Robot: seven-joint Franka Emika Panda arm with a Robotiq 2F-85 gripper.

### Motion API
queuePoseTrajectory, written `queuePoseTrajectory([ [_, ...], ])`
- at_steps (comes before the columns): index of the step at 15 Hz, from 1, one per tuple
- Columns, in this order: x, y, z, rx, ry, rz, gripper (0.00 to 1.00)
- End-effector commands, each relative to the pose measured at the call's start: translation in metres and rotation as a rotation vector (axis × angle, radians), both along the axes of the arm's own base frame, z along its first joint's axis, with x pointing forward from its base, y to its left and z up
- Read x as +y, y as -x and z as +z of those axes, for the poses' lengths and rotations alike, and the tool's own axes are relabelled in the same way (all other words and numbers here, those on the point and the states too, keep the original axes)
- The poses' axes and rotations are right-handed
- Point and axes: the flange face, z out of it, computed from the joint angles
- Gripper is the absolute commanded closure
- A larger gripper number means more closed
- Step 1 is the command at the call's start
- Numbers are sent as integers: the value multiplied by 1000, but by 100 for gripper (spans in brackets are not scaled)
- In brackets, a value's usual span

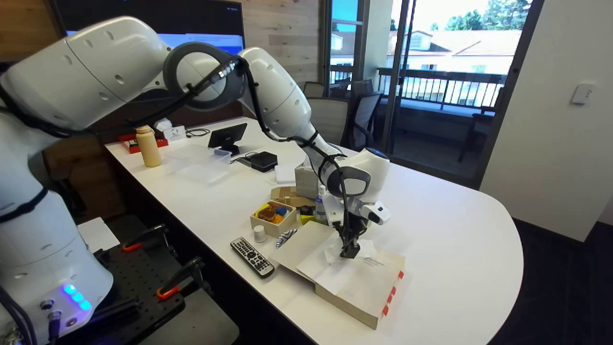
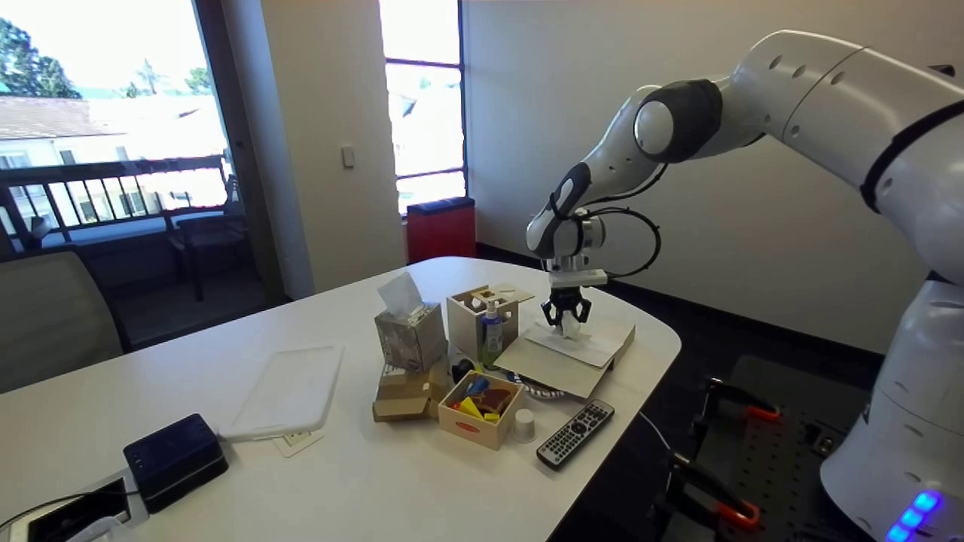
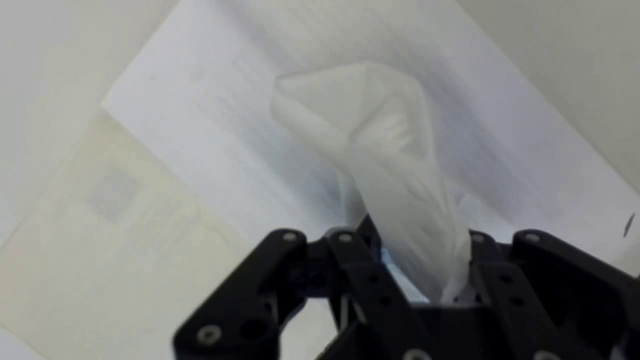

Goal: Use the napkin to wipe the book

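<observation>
A: "Listing items done?"
B: "Grasp: napkin (image 3: 395,165), one, pinched by the gripper (image 2: 568,321), over the book (image 1: 366,283)."
A: "Outstanding?"
B: "Wiping, probably most of it; whether the two touch is unclear."

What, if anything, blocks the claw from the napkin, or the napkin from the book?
Nothing visible blocks the claw: the napkin sits between its fingers. Below the napkin, only a white sheet, possibly a page, covers part of the book.
</observation>
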Motion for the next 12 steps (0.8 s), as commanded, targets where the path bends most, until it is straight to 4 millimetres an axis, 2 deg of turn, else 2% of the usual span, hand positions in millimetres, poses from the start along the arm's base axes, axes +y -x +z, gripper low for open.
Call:
queuePoseTrajectory([
  [1,6,9,9,69,-96,14,97],
  [6,-11,24,20,161,3,-76,97],
  [12,-35,27,36,170,153,-166,97],
])
